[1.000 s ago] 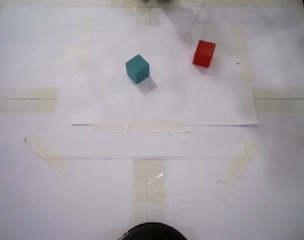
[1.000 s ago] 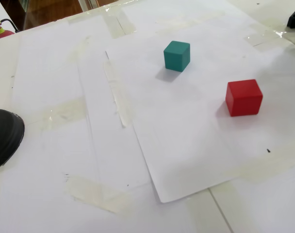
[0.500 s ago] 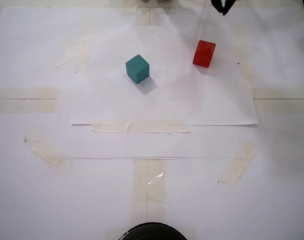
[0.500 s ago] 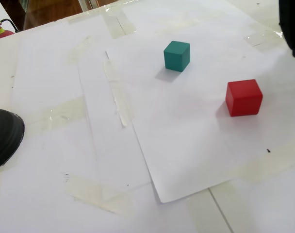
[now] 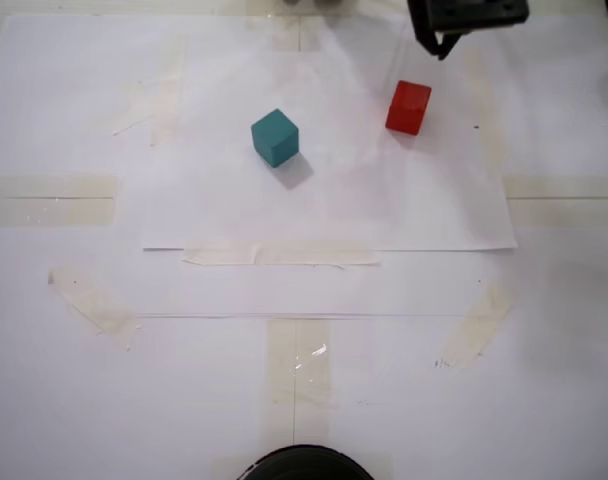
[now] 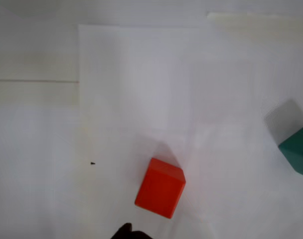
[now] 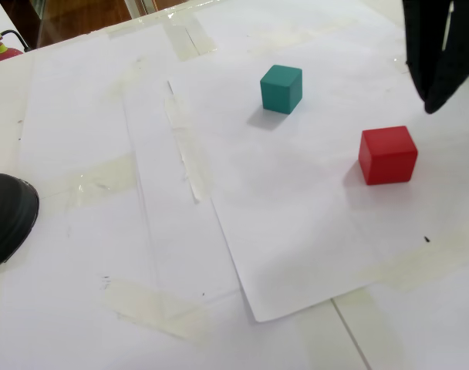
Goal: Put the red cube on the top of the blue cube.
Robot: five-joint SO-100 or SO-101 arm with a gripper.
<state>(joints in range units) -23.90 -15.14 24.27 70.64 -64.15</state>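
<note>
Red cube [image 5: 409,107] sits on the white paper sheet [image 5: 404,215] taped to the counter, well apart from the blue cube [image 5: 275,137]; nothing touches either. Above the red cube hangs the dark gripper [image 7: 431,104]; its fingers are together.

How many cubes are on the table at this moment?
2. The red cube sits on the white paper sheet, right of centre in a fixed view, just below the gripper. The blue cube sits apart, to its left. Nothing appears hidden.
</note>
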